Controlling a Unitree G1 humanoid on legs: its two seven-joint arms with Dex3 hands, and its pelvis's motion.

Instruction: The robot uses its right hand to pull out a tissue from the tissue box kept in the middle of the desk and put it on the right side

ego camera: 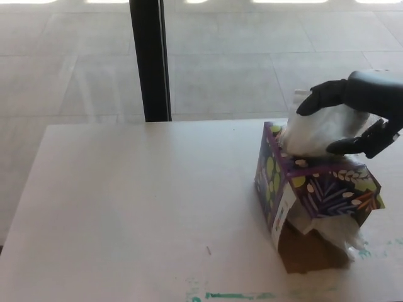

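Observation:
A purple tissue box [315,185] with a leaf pattern stands on the white desk [138,207], right of the middle. A white tissue [315,129] sticks up from its top opening. My right hand [356,110] comes in from the right edge and is still closing around that tissue, fingers over its top and thumb at its lower right side. The box's near side is torn open, and more tissue [337,229] hangs out over a brown flap [308,251]. My left hand does not show.
A black vertical post [150,60] stands behind the desk's far edge, with a tiled floor [227,56] beyond. Green marks [233,294] run along the desk's near edge. The desk's right part lies at the picture's edge.

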